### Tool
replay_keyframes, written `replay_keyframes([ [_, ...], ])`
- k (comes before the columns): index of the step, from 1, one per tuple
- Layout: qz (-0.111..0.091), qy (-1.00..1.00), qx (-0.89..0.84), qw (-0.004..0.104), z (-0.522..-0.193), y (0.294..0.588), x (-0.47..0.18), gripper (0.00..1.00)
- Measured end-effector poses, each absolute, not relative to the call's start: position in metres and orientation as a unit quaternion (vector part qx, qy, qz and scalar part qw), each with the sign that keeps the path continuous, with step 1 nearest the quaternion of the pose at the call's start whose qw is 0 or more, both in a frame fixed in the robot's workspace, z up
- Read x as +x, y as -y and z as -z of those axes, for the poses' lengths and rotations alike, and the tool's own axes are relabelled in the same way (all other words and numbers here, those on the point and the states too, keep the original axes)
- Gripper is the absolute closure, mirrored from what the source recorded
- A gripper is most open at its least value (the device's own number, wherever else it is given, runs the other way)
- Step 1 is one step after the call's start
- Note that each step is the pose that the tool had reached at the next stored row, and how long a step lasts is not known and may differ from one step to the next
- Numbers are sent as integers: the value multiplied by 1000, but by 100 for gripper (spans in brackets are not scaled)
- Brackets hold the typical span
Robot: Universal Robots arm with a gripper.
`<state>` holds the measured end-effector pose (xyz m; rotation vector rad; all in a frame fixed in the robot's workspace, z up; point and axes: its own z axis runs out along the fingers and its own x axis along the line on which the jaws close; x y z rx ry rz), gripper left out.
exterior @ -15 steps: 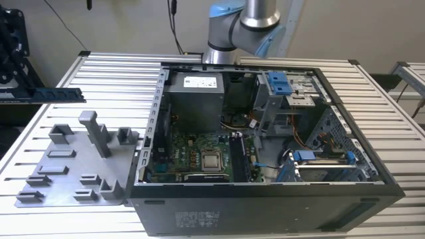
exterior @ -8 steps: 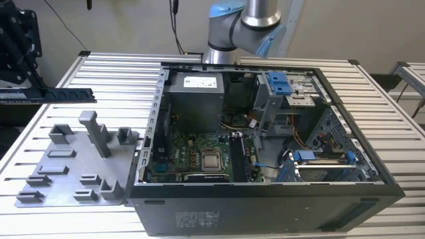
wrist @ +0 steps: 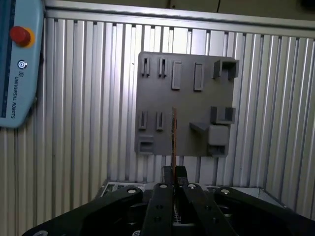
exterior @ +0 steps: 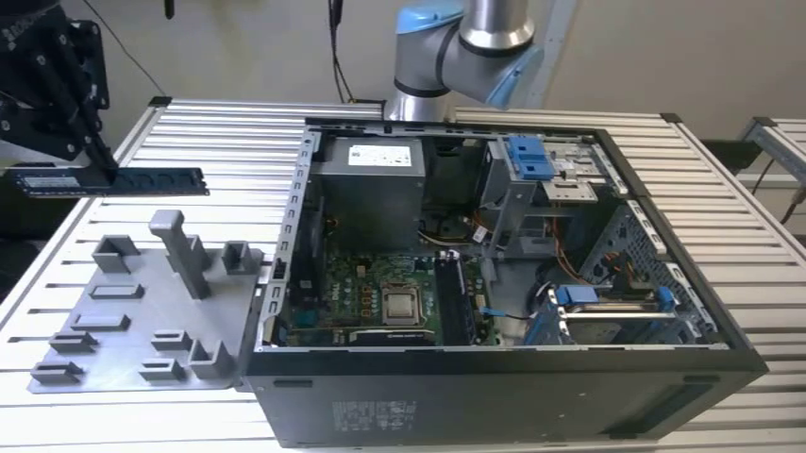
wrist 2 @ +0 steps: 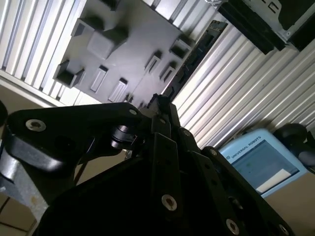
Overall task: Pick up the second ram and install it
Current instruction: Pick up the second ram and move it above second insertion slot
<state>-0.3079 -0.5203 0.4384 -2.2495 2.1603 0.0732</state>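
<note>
While pinched by black gripper [exterior: 106, 166], thin flat dark ram [exterior: 158, 179] hangs level over ribbed metal table [exterior: 226, 123].

The tool [exterior: 104, 168] hides a strip of the ram [exterior: 158, 179].

Slatted metal table [exterior: 756, 247], pale wall [exterior: 240, 47] behind
</note>
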Motion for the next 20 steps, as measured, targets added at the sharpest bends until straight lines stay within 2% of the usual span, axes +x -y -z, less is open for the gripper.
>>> replay_keyframes([
  [20, -25, -692, -721, 9, -438, 520, -249, 86],
])
